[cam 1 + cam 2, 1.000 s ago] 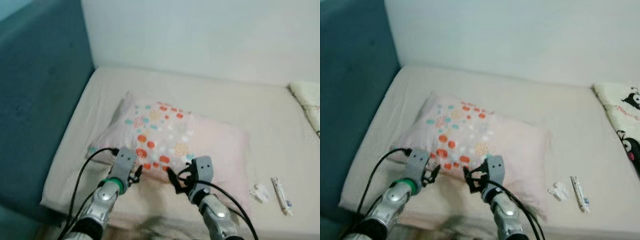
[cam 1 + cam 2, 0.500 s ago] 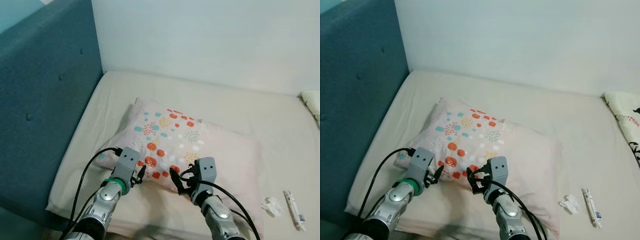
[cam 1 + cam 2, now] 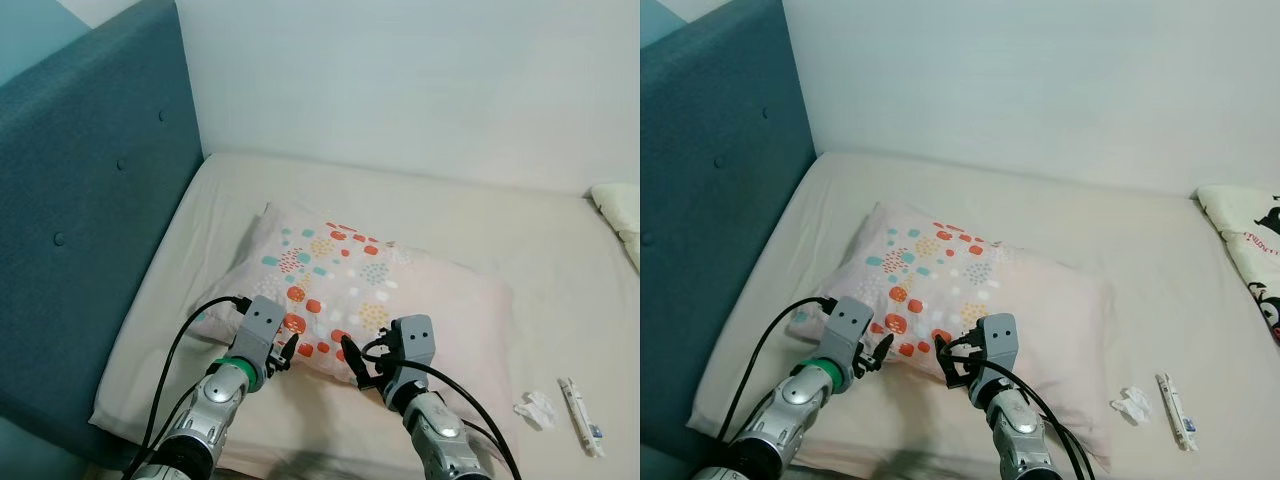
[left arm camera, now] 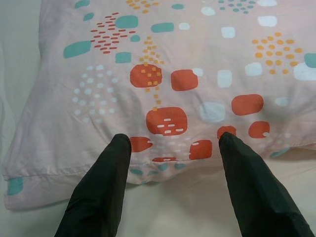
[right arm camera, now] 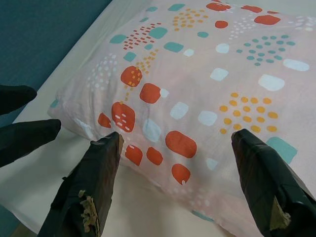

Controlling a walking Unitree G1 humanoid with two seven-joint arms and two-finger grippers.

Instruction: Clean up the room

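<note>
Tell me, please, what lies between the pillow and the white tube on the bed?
In the right eye view, a small crumpled white wrapper lies on the bare sheet between the pillow and the white tube.

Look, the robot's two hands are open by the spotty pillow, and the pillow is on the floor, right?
Almost. The pillow lies on the bed, not the floor; the left eye view shows it. Both grippers, left and right, do have open fingers at its near edge.

Soft matt cloth pillow [image 3: 390,290], seemingly woven blue headboard [image 3: 80,230].
</note>
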